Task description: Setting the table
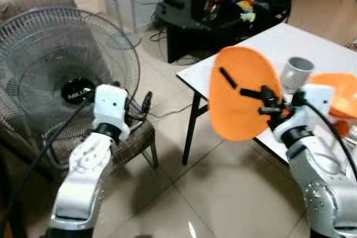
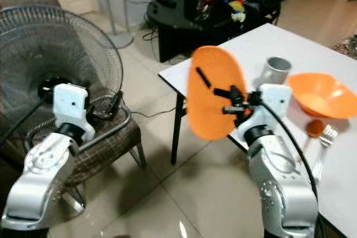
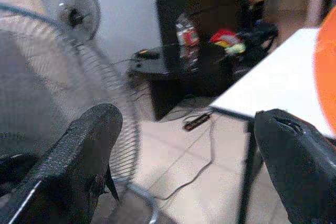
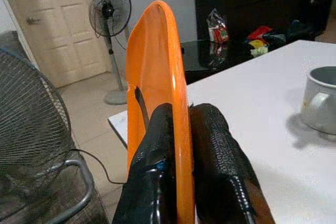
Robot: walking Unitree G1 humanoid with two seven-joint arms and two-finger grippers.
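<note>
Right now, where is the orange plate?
The right gripper holds the orange plate on edge at the white table's near corner, beside the metal mug.

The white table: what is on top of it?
On the white table: a grey metal mug, orange bowl, orange spoon, fork. The held orange plate hides its near edge.

A home living room: tiled floor [image 1: 223, 193], panelled door [image 4: 55, 30], white table [image 1: 290, 45], standing fan [image 4: 107, 11].

Large fan [image 1: 67, 76] on a chair [image 1: 134, 137], black cluttered low table [image 1: 217, 15], distant standing fan [image 4: 110, 11], door [image 4: 52, 24].
</note>
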